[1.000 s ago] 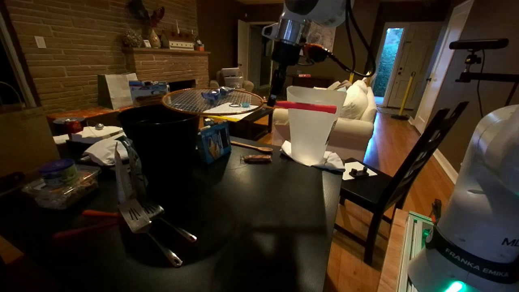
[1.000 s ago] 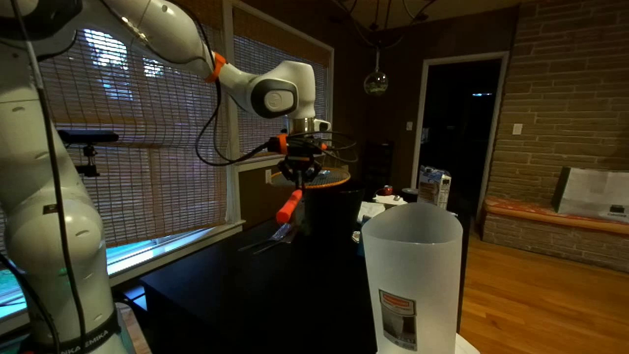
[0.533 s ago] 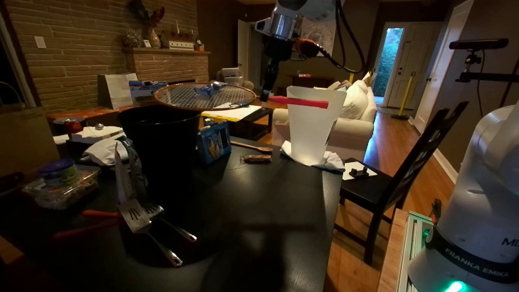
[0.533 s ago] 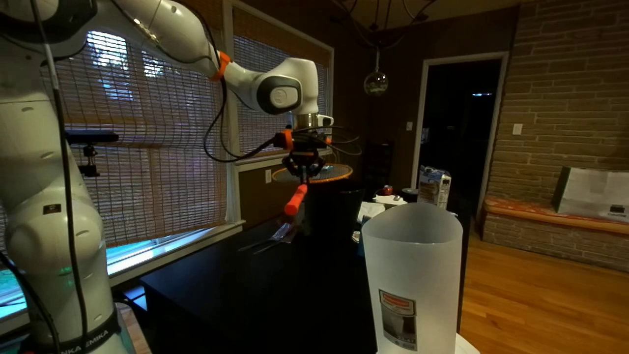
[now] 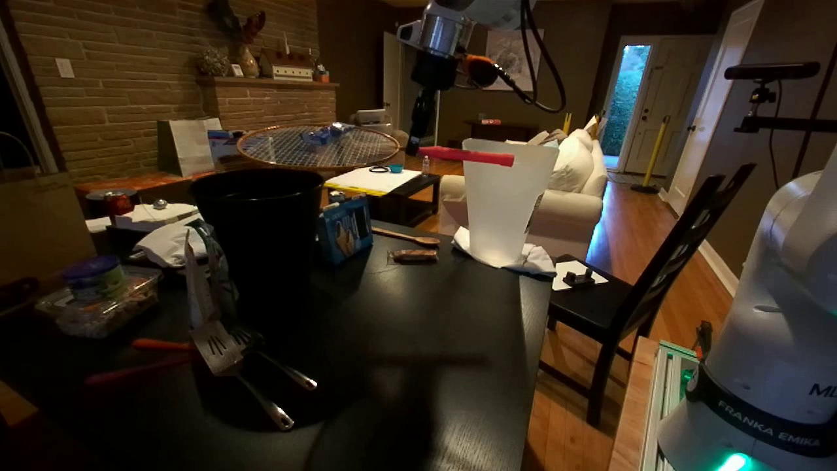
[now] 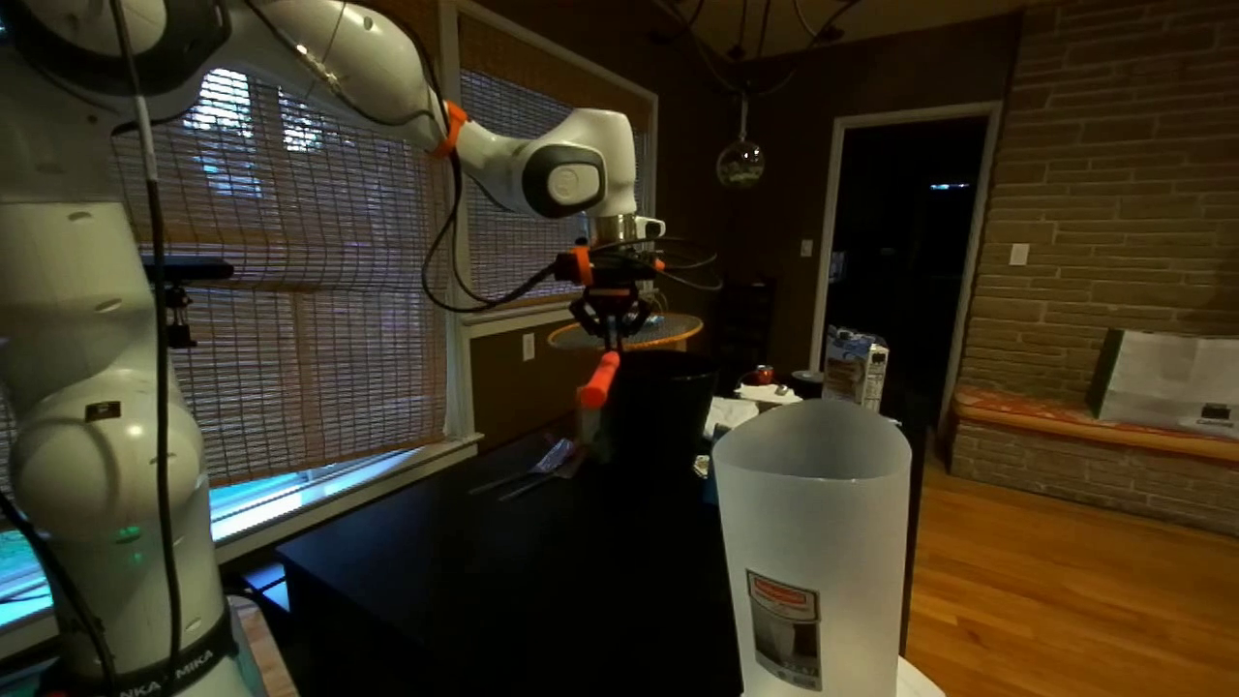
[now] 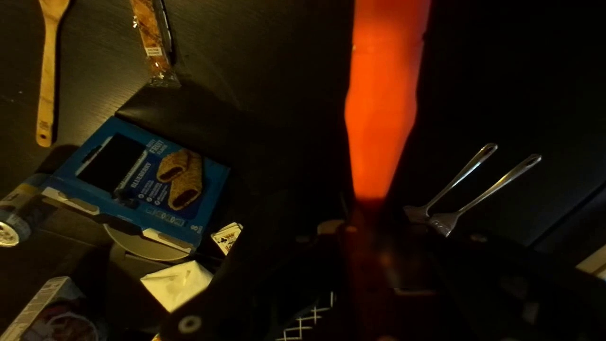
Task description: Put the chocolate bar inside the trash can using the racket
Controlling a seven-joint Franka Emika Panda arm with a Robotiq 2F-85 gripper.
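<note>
The racket (image 5: pixel 363 149) is held level, its red-orange handle (image 5: pixel 467 156) pointing away from the head. The handle also shows in the wrist view (image 7: pixel 381 99). My gripper (image 5: pixel 412 149) is shut on the racket where handle meets head. The bluish wrapped chocolate bar (image 5: pixel 319 135) lies on the strings toward the far side; it is a small glint in an exterior view (image 6: pixel 656 319) and hidden in the wrist view. The black trash can (image 5: pixel 261 229) stands upright on the table, also visible in an exterior view (image 6: pixel 663 416). The racket head hovers above its rim, apart from it; exact alignment is unclear.
A tall white tapered container (image 5: pixel 503 203) stands at the table edge. A blue box (image 5: pixel 345 229), a brown wrapped snack (image 5: pixel 413 255) and a wooden spoon (image 5: pixel 409 237) lie near the can. Metal spatulas (image 5: pixel 225 356) and a plastic food tub (image 5: pixel 98 307) are also on the table.
My gripper and the racket have risen and moved left in an exterior view, right in another. A gap now shows between racket and can rim. The bar stays on the strings.
</note>
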